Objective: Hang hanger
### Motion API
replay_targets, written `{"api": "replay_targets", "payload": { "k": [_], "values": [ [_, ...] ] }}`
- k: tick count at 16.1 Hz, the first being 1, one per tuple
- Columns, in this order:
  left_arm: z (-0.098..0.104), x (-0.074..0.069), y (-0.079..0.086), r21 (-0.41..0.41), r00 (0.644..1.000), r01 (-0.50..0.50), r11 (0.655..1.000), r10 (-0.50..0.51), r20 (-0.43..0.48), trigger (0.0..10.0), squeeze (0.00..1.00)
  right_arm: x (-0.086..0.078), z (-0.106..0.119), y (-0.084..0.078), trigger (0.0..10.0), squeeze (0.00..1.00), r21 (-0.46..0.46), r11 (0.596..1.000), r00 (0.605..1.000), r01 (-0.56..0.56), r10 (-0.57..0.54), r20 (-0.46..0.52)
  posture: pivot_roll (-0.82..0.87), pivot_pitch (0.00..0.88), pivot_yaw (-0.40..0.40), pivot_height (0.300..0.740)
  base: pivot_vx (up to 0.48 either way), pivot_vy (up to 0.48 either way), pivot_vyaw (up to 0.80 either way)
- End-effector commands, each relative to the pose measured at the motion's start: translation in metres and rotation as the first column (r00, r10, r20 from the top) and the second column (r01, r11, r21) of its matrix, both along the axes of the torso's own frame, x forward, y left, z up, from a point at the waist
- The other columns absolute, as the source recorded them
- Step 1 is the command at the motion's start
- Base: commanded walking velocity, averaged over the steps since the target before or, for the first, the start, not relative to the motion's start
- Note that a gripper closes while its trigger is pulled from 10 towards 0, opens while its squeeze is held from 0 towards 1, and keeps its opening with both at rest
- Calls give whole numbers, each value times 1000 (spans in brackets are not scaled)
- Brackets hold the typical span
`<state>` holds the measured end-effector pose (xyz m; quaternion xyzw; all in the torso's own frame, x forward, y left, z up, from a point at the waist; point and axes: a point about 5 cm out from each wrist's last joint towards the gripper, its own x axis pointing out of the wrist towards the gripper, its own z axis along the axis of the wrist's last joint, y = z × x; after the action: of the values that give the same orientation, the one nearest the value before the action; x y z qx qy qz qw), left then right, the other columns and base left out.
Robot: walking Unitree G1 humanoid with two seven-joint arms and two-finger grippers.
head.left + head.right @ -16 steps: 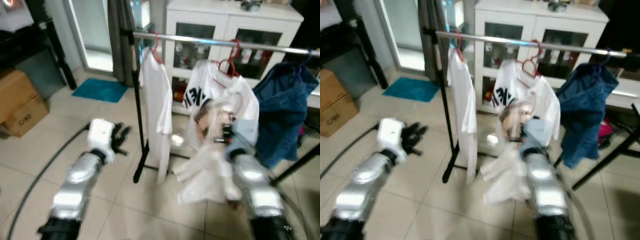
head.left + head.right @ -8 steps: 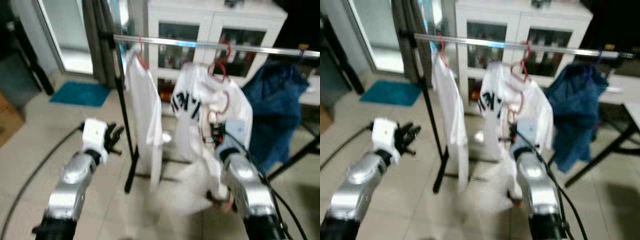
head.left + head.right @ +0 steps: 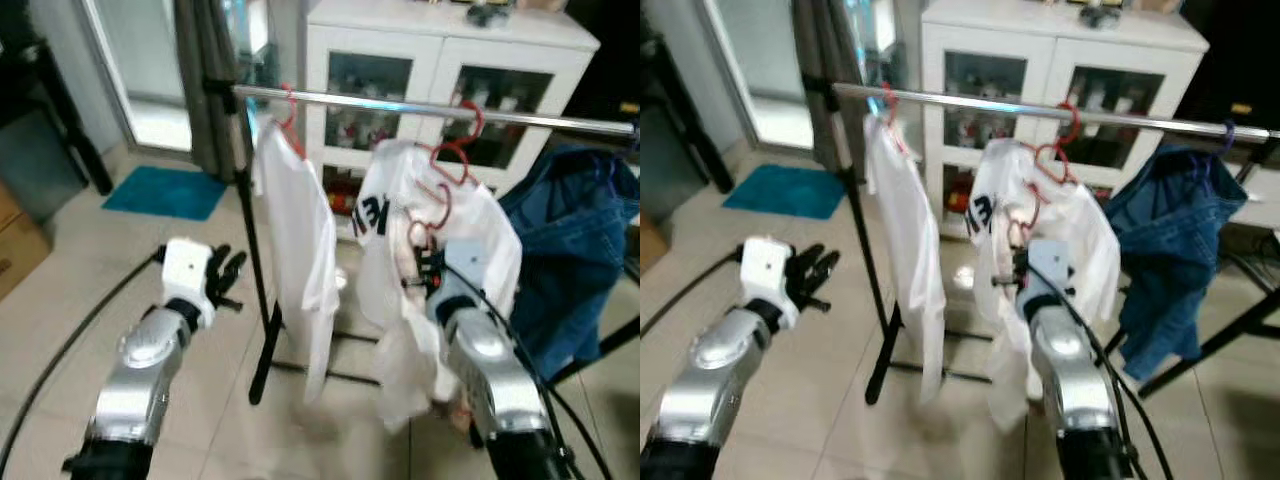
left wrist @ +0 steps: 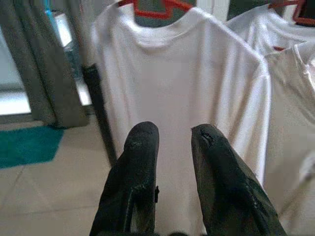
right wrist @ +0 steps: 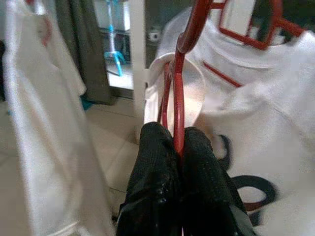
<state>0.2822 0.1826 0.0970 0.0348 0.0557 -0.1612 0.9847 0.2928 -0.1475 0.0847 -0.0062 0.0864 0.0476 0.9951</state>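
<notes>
My right gripper is shut on the wire of a red hanger that carries a white shirt. It holds the hanger up in front of a printed white shirt, below the silver rail. That printed shirt hangs from its own red hanger. Another white shirt hangs on the rail to the left. My left gripper is held out low at the left, open and holding nothing, and points at that left shirt.
A blue denim garment hangs at the rail's right end. The rack's black post and foot stand on the tiled floor. Behind the rack is a white glass-door cabinet. A teal mat, a cardboard box and a black cable lie to the left.
My right gripper has moved the red hanger and its shirt closer to the rail; the shirt now hangs down straighter. The camera has shifted. My left arm stays about where it was.
</notes>
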Motion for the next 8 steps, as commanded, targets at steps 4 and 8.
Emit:
{"api": "replay_targets", "payload": {
  "k": [4, 8],
  "values": [
    [3, -1, -11, 4, 999, 35, 999, -35, 20, 10000, 0, 2, 9, -7, 10000, 0, -87, 996, 999, 7, -3, 47, 5, 0, -13, 740, 363, 0, 400],
    [4, -1, -13, 39, 998, 62, 997, -63, 29, 10000, 0, 5, 18, -9, 10000, 0, -160, 987, 997, 11, 2, 77, 5, 0, -11, 740, 364, 0, 0]
  ]
}}
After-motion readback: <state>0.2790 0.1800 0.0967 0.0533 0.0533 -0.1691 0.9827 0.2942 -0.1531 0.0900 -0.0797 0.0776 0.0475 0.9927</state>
